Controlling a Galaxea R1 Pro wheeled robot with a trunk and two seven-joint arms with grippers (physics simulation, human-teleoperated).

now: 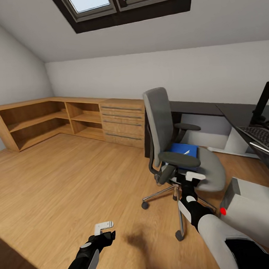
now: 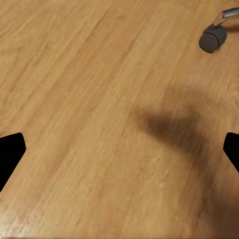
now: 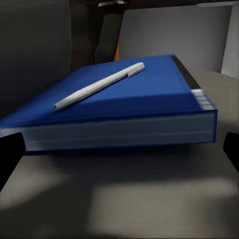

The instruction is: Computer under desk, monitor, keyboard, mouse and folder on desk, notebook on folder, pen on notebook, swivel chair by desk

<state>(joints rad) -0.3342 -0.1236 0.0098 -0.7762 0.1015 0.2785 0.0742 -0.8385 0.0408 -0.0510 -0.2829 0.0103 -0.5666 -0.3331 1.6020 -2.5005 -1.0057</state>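
The left hand (image 1: pixel 103 227) hangs low over the bare wood floor (image 1: pixel 54 184), its fingers spread and empty, a castor (image 2: pixel 213 38) of the swivel chair (image 1: pixel 166 149) nearby. The chair stands on the floor beside the black tabletop (image 1: pixel 234 111), which carries the keyboard (image 1: pixel 262 136) and monitor stand (image 1: pixel 261 103). On the chair's seat lies the blue folder (image 3: pixel 124 99) with a white pen (image 3: pixel 97 85) on top. The right hand (image 1: pixel 194 176) sits released just before the folder. The grey computer (image 1: pixel 245 200) rests on the floor at right

Attic home office, sloped ceiling with skylight (image 1: pixel 93 3), wood floor, low shelving (image 1: pixel 52 120), desk (image 1: pixel 211 107), swivel chair (image 1: pixel 170 148)
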